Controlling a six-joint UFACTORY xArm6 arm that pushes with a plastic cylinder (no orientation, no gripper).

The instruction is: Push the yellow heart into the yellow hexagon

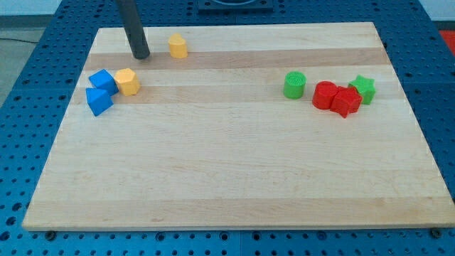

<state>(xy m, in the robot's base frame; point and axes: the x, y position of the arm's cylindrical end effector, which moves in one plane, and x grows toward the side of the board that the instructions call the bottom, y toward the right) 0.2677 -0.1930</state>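
The yellow heart (178,46) sits near the view's top edge of the wooden board, left of centre. The yellow hexagon (127,81) lies lower and to the left, touching a blue block. My tip (141,55) rests on the board just left of the yellow heart, with a small gap between them, and above-right of the yellow hexagon. The dark rod rises from it to the view's top.
A blue cube (102,79) and a blue triangular block (98,100) sit at the left beside the hexagon. At the right are a green cylinder (294,84), a red cylinder (325,94), a red block (346,101) and a green star (363,88). The board (234,178) lies on a blue pegboard.
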